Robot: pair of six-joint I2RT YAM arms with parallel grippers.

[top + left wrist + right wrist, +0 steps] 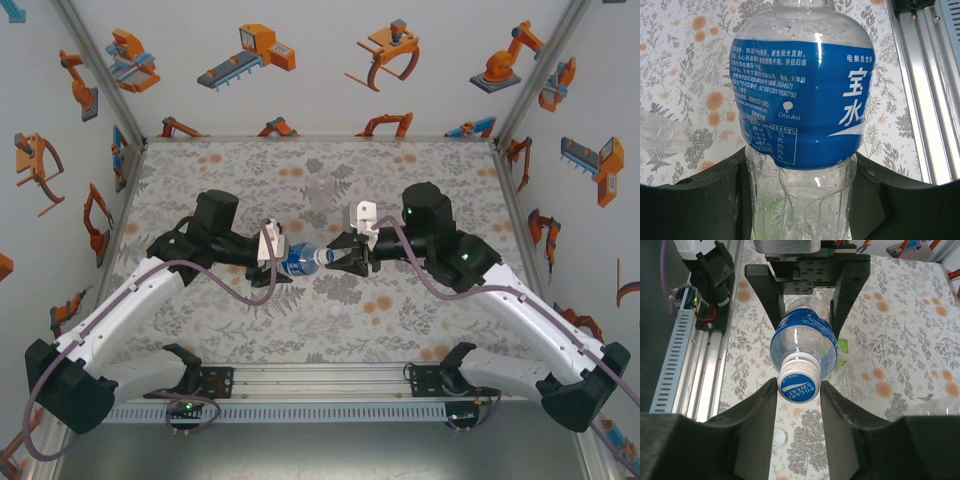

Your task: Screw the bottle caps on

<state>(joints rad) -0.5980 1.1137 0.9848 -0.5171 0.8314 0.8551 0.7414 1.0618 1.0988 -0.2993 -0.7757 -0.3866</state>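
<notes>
My left gripper (283, 262) is shut on the lower body of the clear bottle with the blue label (800, 105), held tilted above the floral table with its neck up toward the right arm. On that neck sits a white bottle cap with a blue top (799, 383). My right gripper (799, 390) is closing on the cap, a finger to each side of it. In the top view the two grippers meet at the table's middle, right gripper (337, 256) against the bottle's (298, 260) mouth. A loose white cap (779, 437) lies on the table below the right fingers.
A clear plain bottle (660, 136) lies on the table beside the held one and also shows as a clear plain bottle (936, 407) in the right wrist view. The aluminium rail (320, 380) runs along the near edge. Printed walls close in the table's left, right and back.
</notes>
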